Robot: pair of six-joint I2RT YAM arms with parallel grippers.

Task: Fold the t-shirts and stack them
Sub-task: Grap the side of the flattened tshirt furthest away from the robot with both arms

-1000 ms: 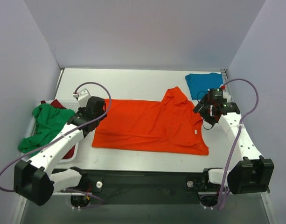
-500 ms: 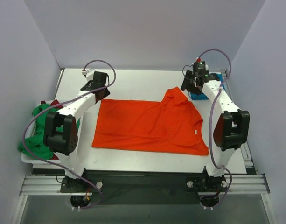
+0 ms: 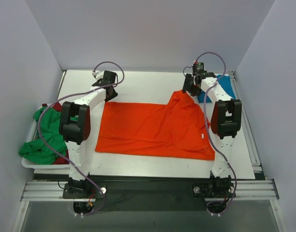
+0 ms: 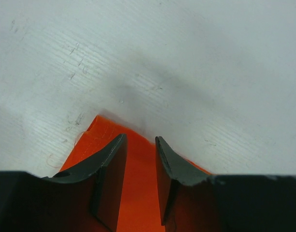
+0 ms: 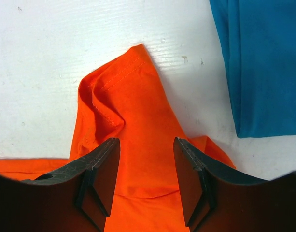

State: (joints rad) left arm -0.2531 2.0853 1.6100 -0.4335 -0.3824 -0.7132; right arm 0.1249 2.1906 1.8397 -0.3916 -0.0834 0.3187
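Observation:
The bright orange-red t-shirt (image 3: 152, 128) lies spread on the white table (image 3: 143, 84), with its far right part bunched up into a peak. My left gripper (image 3: 109, 93) is at its far left corner. In the left wrist view the gripper (image 4: 139, 140) is narrowly open, astride the orange corner (image 4: 137, 193). My right gripper (image 3: 189, 88) is at the bunched peak. In the right wrist view it (image 5: 147, 142) is open wide over the orange fold (image 5: 133, 96). The teal blue t-shirt (image 3: 226, 86) lies folded at the far right, also in the right wrist view (image 5: 263, 63).
A white lattice basket (image 3: 28, 162) at the table's left edge holds the green t-shirt (image 3: 44, 135) and a dark red one (image 3: 57, 107). Grey walls close in the back and both sides. Both arms stretch far back along the shirt's sides.
Both arms have swung out from beside the shirt to the far side of the table. The grippers now sit at the orange shirt's two far corners.

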